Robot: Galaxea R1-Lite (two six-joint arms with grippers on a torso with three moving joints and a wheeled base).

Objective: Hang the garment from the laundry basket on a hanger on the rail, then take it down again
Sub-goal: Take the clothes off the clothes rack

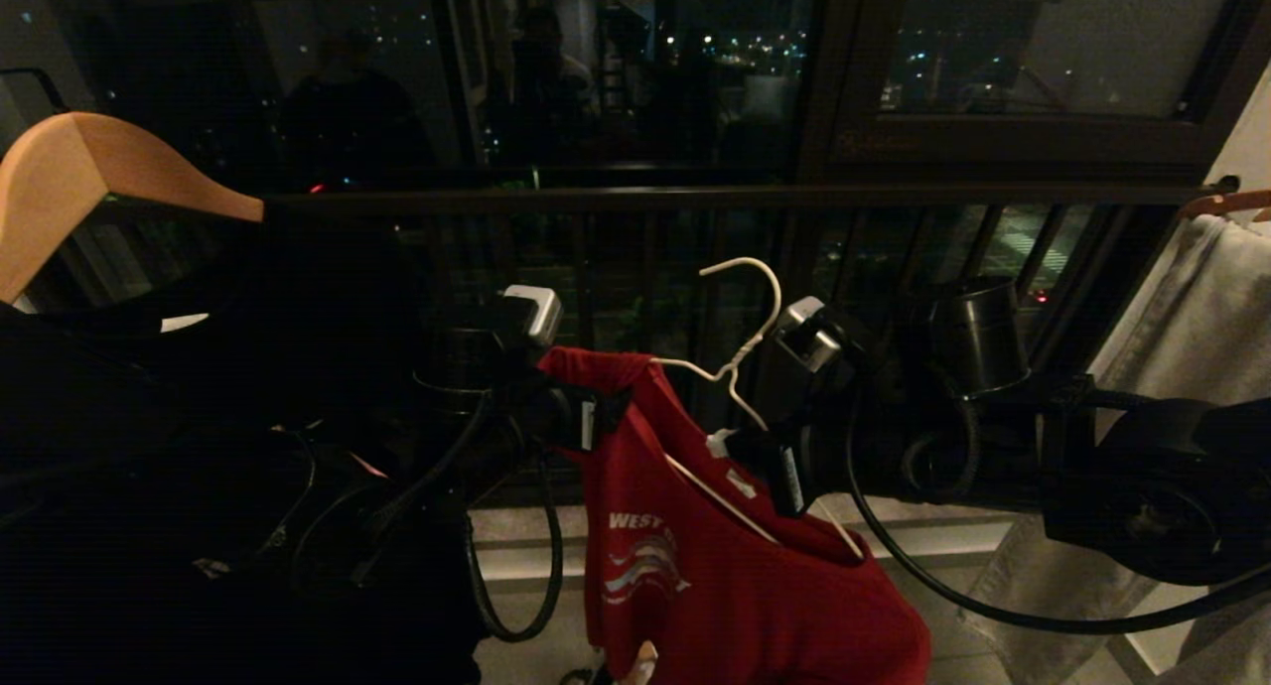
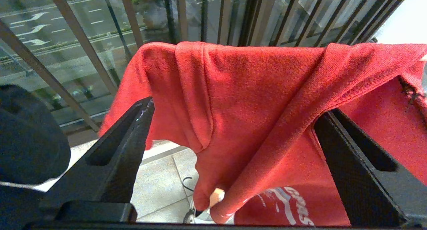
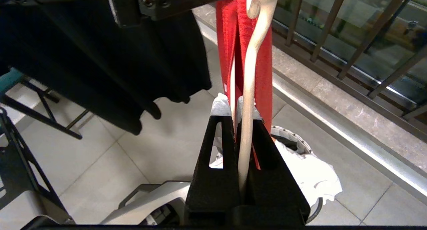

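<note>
My right claw is clamped on the thin white wire hanger, pinching one wire arm together with a fold of the red T-shirt. The hanger hook sits free in the air in front of the dark railing, not on any rail that I can see. The shirt is draped over the hanger, collar at the twisted neck, white chest lettering facing me, its hem running out of the head view at the bottom.

My left claw is wide open, fingers spread either side of the shirt's shoulder and sleeve; the cloth hangs between them and I can't tell if either finger touches it.

The laundry basket stands on the tiled floor below the right claw, near the metal strip at the foot of the railing; only part of its patterned rim shows, and a white cloth spills over it.

A black T-shirt on a thick wooden hanger hangs on my left. Pale fabric hangs at far right.
</note>
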